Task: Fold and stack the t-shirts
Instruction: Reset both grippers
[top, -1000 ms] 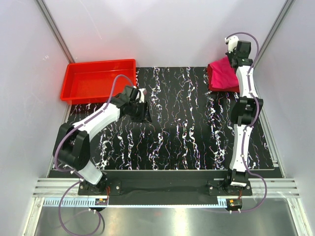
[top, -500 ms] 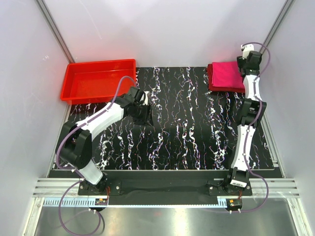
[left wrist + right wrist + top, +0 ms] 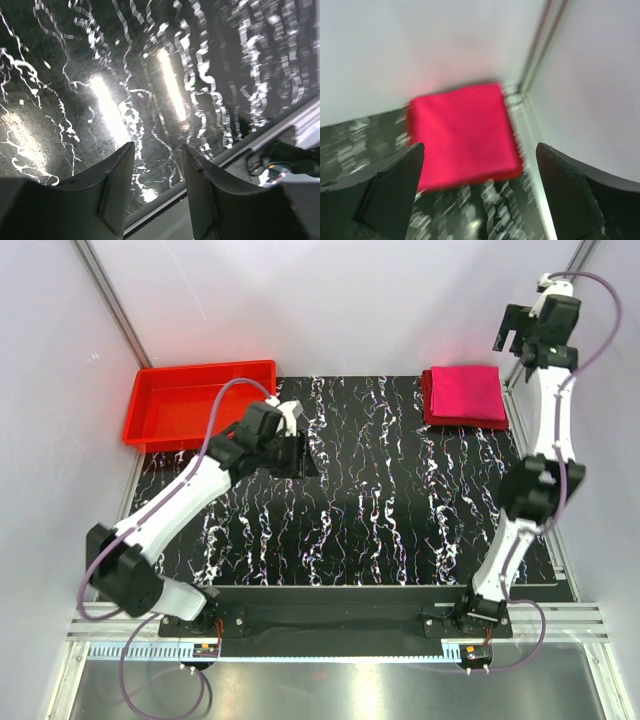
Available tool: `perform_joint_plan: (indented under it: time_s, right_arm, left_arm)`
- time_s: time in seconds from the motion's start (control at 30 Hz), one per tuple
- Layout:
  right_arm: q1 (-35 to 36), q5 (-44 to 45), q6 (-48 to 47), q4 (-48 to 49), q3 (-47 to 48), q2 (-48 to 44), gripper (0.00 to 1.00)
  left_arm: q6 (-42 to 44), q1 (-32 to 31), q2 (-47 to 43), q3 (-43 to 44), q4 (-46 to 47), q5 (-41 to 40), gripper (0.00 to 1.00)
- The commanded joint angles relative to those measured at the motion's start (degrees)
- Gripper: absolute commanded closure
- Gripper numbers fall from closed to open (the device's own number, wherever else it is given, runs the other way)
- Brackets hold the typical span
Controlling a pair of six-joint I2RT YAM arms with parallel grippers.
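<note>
The folded magenta-pink t-shirt (image 3: 462, 132), lying on the maroon t-shirt (image 3: 426, 405), sat below and ahead of the wide, empty right fingers (image 3: 395, 185), far nearer them than the narrowly parted, empty left fingers (image 3: 115, 190)

Blurry t-shirts (image 3: 462, 135), right wrist view

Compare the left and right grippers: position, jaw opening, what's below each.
The left gripper sits over the left-centre of the table; the right gripper is up at the far right corner. The left jaws stand moderately apart; the right jaws are spread much wider. The left wrist view shows only bare marbled table; the right wrist view looks down on the folded t-shirts. Shared: both are open and hold nothing.
</note>
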Motion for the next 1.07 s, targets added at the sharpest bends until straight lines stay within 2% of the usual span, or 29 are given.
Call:
perform_joint_plan:
  time_s: [0.0,0.07,0.1,0.13,0.17,0.2,0.23,0.3,0.37,0.47,0.67,0.77,0.93,1.0,1.03]
  right_arm:
    - [0.3,-13.4,14.2,-5.4,-14.6,-14.9,0.00]
    - [0.3,-22.2,22.4,-1.7,-23.5,-20.6,0.00]
    - [0.4,-25.1,29.3,0.4,-33.3,-26.3,0.00]
    - [0.4,-30.7,33.6,3.0,-38.5,-29.1,0.00]
    - [0.6,-33.6,37.6,8.0,-43.6,-33.8,0.00]
    - [2.3,-35.7,43.3,9.4,-51.7,-35.6,0.00]
    - [3.9,-37.7,44.5,9.9,-55.0,-37.4,0.00]
    - [6.8,-38.8,46.7,10.6,-63.9,-42.1,0.00]
    - [12.4,-38.5,48.2,12.9,-70.0,-48.0,0.00]
    - [20.0,-36.2,51.4,16.8,-84.3,-55.6,0.00]
    - [25.0,-32.7,61.2,26.1,-106.9,-70.2,0.00]
    - [26.7,-31.5,64.9,29.0,-115.6,-77.1,0.00]
    - [27.5,-34.4,72.7,41.5,-129.9,-90.6,0.00]
    - [27.5,-36.4,75.5,43.5,-134.1,-97.1,0.00]
    - [27.6,-39.6,76.9,47.5,-135.6,-99.3,0.00]
  left_arm:
    - [-2.2,0.0,-5.7,-2.9,1.8,2.0,0.51]
    - [-3.8,0.0,-9.3,-5.5,4.2,3.8,0.49]
    - [-5.9,0.0,-10.8,-8.8,5.4,4.3,0.48]
    - [-7.1,0.0,-12.3,-10.9,8.5,5.2,0.47]
    - [-8.4,-0.1,-15.6,-12.9,10.2,5.6,0.46]
    - [-10.9,-0.1,-17.4,-17.6,12.0,5.8,0.45]
    - [-12.4,-0.1,-19.2,-20.1,16.2,6.2,0.44]
    - [-17.1,-0.2,-24.5,-27.3,20.2,6.8,0.40]
    - [-19.7,-0.3,-29.9,-31.8,25.0,6.9,0.38]
    - [-23.6,-0.5,-37.7,-40.9,31.0,6.9,0.36]
    - [-30.9,-0.7,-53.8,-60.3,42.9,7.7,0.32]
    - [-37.8,-0.7,-62.1,-68.4,50.0,8.4,0.30]
    - [-50.6,-0.7,-73.6,-81.8,70.8,10.2,0.27]
    - [-53.2,-0.7,-76.4,-83.4,72.5,10.7,0.24]
    - [-53.8,-0.7,-78.7,-83.4,74.6,12.1,0.24]
